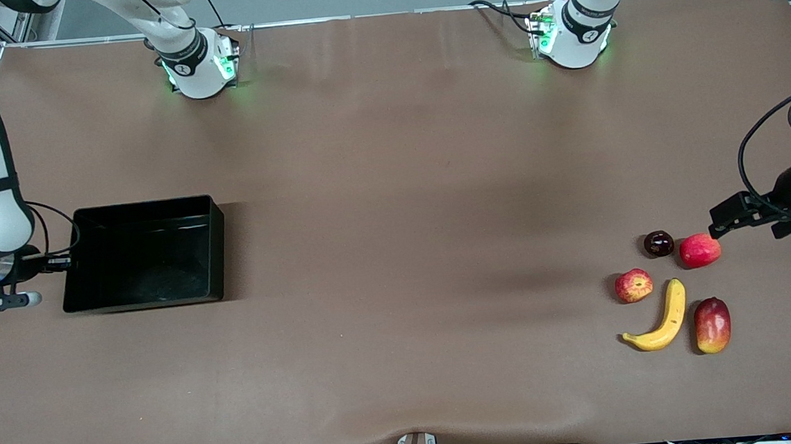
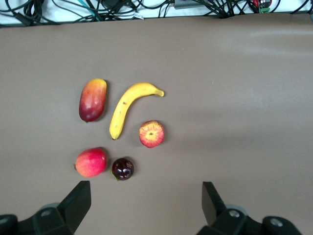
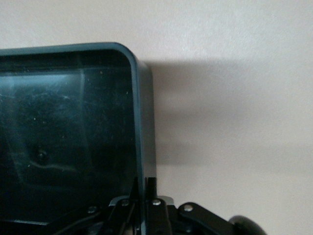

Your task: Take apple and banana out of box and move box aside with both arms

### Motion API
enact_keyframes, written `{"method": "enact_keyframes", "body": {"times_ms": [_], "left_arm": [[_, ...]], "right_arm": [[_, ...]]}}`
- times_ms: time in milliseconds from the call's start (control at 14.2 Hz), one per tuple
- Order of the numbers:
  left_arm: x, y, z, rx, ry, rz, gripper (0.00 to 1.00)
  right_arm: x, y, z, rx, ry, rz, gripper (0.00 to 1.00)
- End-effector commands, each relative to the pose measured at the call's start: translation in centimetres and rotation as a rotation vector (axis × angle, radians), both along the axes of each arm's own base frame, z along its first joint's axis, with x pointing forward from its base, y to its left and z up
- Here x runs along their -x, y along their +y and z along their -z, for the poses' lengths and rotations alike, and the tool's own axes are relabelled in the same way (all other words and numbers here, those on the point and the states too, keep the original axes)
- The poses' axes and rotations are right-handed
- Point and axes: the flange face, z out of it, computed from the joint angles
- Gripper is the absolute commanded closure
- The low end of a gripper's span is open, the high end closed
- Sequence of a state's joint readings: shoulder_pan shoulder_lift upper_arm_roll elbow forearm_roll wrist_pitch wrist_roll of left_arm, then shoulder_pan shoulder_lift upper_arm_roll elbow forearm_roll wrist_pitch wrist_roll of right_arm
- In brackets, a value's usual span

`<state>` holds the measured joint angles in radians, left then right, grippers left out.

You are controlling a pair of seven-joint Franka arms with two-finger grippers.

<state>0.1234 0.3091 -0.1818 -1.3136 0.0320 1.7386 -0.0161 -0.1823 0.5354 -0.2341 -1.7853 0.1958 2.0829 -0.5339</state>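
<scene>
The black box sits toward the right arm's end of the table. My right gripper is shut on the box's end wall; in the right wrist view the wall runs between its fingers, with the gripper pinched on it. The yellow banana and the streaked red apple lie toward the left arm's end. My left gripper is open and empty, high above the fruits. The left wrist view shows the banana, the apple and the wide-open gripper.
A red-yellow mango lies beside the banana. A dark maroon fruit and a plain red round fruit lie closest to my left gripper. Brown table stretches between box and fruits.
</scene>
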Motion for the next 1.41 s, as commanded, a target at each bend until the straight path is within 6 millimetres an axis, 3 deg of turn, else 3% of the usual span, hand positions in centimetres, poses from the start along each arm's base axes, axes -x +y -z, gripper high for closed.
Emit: {"method": "enact_keyframes", "body": {"times_ms": [0, 141, 424, 565, 777, 918, 1059, 1130, 1342], "left_arm": [[1.7, -0.3, -1.5, 0.006, 0.021, -0.043, 0.0], [2.5, -0.2, -2.5, -0.007, 0.031, -0.035, 0.0], [4.8, 0.0, -6.1, -0.021, 0.01, -0.035, 0.0], [5.5, -0.7, -6.3, -0.019, 0.039, -0.024, 0.0], [6.9, -0.9, -8.0, -0.025, 0.036, -0.025, 0.0], [8.2, -1.6, -9.1, -0.028, 0.039, -0.03, 0.0], [9.2, -3.7, -8.9, -0.038, 0.057, -0.005, 0.0], [10.1, -3.9, -9.2, -0.042, 0.056, -0.02, 0.0], [12.2, -4.7, -9.2, -0.053, 0.047, -0.02, 0.0]], "right_arm": [[0.2, 0.0, -0.5, -0.016, -0.008, -0.003, 0.0], [-0.5, 0.1, -1.9, -0.019, -0.012, -0.016, 0.0], [-3.7, 0.0, -7.0, 0.0, -0.077, -0.04, 0.0], [-6.0, 0.3, -11.0, 0.032, -0.152, -0.059, 0.0], [-7.1, -1.1, -15.7, 0.044, -0.214, -0.05, 0.0], [-8.7, 1.2, -18.3, 0.058, -0.269, -0.09, 0.0], [-10.8, 5.0, -22.5, 0.089, -0.34, -0.156, 0.0], [-11.2, 6.8, -23.1, 0.085, -0.343, -0.182, 0.0], [-10.0, 11.8, -27.6, 0.052, -0.325, -0.244, 0.0]]}}
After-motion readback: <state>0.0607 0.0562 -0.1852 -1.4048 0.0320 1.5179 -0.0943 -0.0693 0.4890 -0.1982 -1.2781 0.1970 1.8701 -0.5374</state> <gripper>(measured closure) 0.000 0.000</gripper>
